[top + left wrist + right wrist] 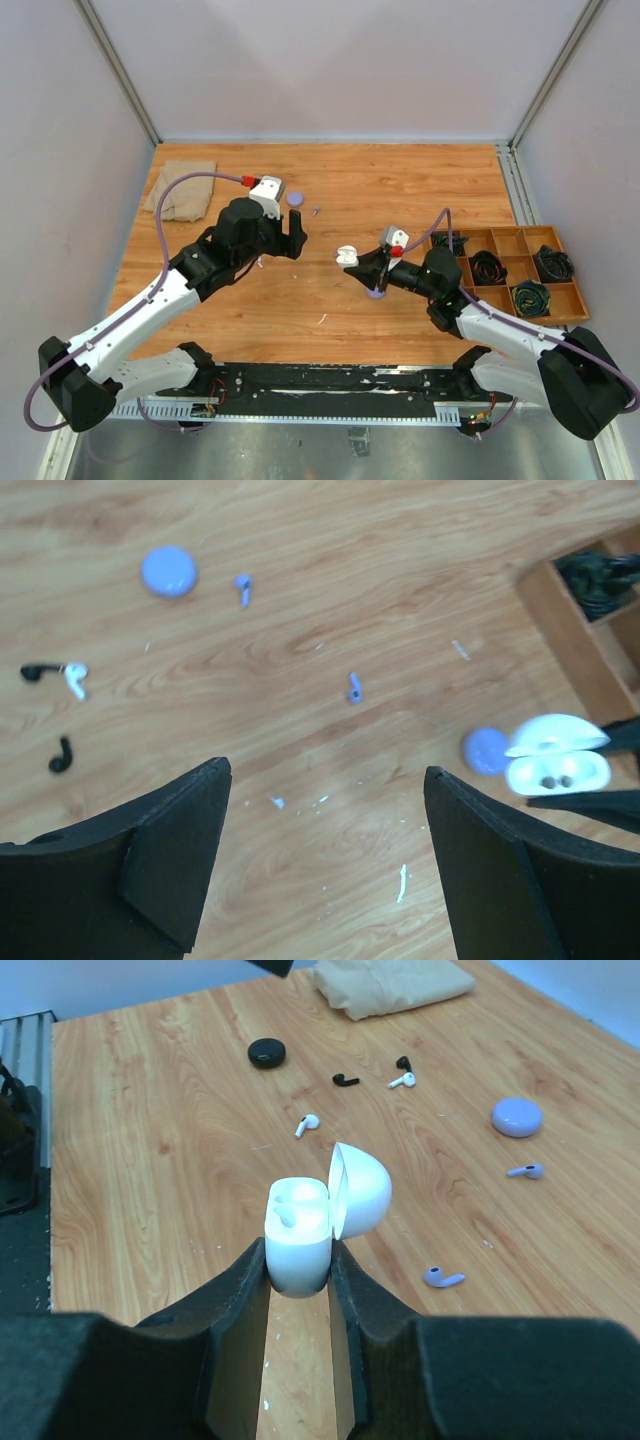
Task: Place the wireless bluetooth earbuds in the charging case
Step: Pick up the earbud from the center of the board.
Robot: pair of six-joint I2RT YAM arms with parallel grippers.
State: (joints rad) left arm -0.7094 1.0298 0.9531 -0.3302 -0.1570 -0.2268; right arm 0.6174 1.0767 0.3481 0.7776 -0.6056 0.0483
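Right wrist view: the right gripper (300, 1265) is clamped on the white charging case (298, 1230), lid flipped up, held above the table (150, 1160). Whether either well is filled, I cannot tell.

Loose on the wood beyond it are a purple earbud (443, 1278) just right of the fingers and a second purple earbud (526, 1171) farther out, near the purple case (517, 1117). A white earbud (306, 1124) lies straight ahead with a black earbud (345, 1081) past it. A black-and-white pair (402, 1072) lies close together; touching or not, I cannot say. A black case (266, 1053) sits far left, and the beige cloth (390, 982) is at the far edge.

Over to the left gripper (325, 775): jaws wide apart and empty, hovering over the scattered pieces. A purple disc (485, 750) lies on the wood right beside the held case in that view.

From the top, the compartment tray (515, 241) of coiled cables sits right of the right arm, well apart from the earbuds.
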